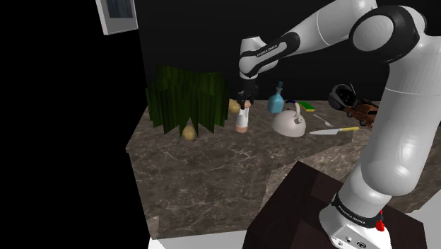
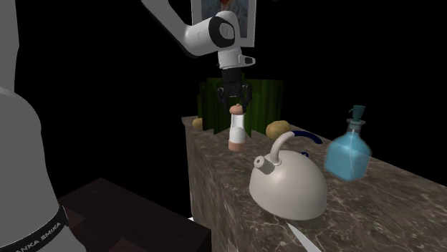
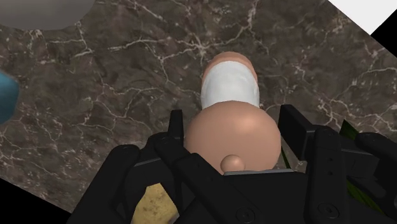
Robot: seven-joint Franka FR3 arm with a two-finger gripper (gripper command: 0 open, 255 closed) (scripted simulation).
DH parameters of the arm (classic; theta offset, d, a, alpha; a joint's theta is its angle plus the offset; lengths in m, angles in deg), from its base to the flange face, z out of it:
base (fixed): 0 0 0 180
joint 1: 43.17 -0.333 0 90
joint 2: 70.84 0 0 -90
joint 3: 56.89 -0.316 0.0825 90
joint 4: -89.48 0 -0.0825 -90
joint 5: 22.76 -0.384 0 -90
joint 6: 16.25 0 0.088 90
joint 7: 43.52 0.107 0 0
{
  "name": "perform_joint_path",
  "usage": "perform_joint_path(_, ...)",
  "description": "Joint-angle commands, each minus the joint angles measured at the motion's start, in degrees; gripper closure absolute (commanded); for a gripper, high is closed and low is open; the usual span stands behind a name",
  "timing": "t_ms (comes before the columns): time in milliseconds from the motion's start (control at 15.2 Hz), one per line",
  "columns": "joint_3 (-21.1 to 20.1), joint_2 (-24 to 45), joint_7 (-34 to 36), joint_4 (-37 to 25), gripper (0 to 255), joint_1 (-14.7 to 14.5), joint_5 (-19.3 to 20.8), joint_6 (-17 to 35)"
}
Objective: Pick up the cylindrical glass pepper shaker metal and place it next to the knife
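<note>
upright white pepper shaker, tan top, well apart from yellow-handled knife.

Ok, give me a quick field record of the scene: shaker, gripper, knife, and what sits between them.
pepper shaker: upright, white body, tan cap and base; on or just above the marbled counter, cannot tell which
gripper: directly above the shaker, fingers clasping its cap
knife: lying flat, yellow handle, toward the shoulder view's right of the shaker
between them: white kettle; blue bottle beyond it
placement: not yet done
</note>
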Motion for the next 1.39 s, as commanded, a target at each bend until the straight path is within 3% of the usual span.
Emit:
perform_joint_path(0,0.0,-0.48,-0.1,-0.56,255,-0.03,0.03,-1.05)
perform_joint_path(1320,-0.06,-4.02,-1.61,-11.62,255,-0.32,0.0,-15.52)
